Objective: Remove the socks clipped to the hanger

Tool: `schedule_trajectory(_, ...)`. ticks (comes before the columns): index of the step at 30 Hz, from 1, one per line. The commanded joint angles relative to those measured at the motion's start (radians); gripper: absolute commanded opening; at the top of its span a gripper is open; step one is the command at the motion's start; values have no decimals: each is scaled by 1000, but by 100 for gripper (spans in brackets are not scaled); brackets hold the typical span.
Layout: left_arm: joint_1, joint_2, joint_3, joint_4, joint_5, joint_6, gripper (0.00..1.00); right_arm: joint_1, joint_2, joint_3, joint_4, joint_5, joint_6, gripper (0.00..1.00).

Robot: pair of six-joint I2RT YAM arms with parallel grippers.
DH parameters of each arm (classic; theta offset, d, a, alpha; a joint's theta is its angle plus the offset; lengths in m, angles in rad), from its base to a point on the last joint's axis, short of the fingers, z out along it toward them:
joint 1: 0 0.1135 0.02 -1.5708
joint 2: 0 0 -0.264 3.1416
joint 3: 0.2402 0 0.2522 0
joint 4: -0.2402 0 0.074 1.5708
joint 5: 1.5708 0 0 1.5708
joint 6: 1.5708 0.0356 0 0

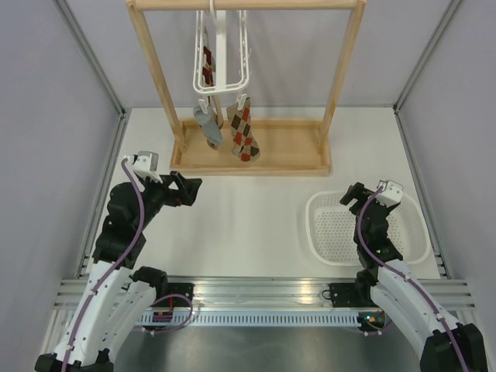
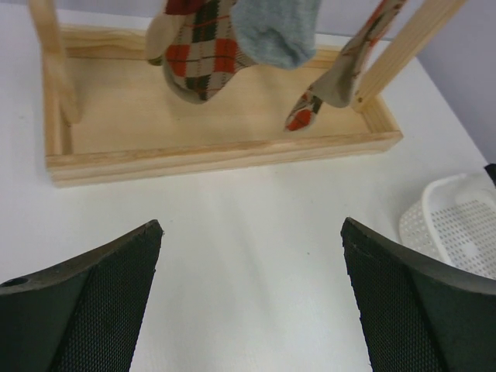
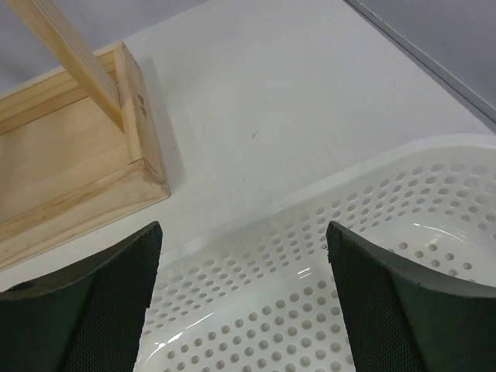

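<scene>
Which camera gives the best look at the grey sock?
The top external view: the grey sock hangs there whole, clipped under the hanger. The left wrist view catches only its lower end; the right wrist view shows none of it.

Bright, even light, soft shadows, faint glare on the basket (image 3: 256, 302).

We are seeing a white table (image 1: 248, 221). A wooden rack (image 1: 287, 147) is standing along its far edge, and a white basket (image 1: 329, 225) is sitting near its right edge.
</scene>
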State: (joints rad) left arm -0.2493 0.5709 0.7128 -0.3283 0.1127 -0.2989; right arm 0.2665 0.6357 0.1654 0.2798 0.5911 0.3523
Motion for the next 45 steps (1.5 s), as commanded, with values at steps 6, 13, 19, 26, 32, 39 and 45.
schedule_trajectory(6,-74,116,-13,355,170,-88,99,4,-10,23,13,-1,7,90)
schedule_trajectory(13,-367,368,92,469,-96,7,99,4,-11,22,13,3,11,90)
schedule_trajectory(19,-375,461,106,583,-169,14,100,2,-11,22,12,4,11,90)
schedule_trajectory(26,-375,538,135,663,-205,75,100,2,1,25,16,-2,19,90)
schedule_trajectory(32,-375,632,178,693,-217,124,100,4,-1,22,16,-2,20,90)
schedule_trajectory(39,-374,710,208,729,-225,156,100,2,-11,19,16,-5,25,90)
schedule_trajectory(45,-374,768,231,753,-251,181,79,2,-11,17,16,-5,25,90)
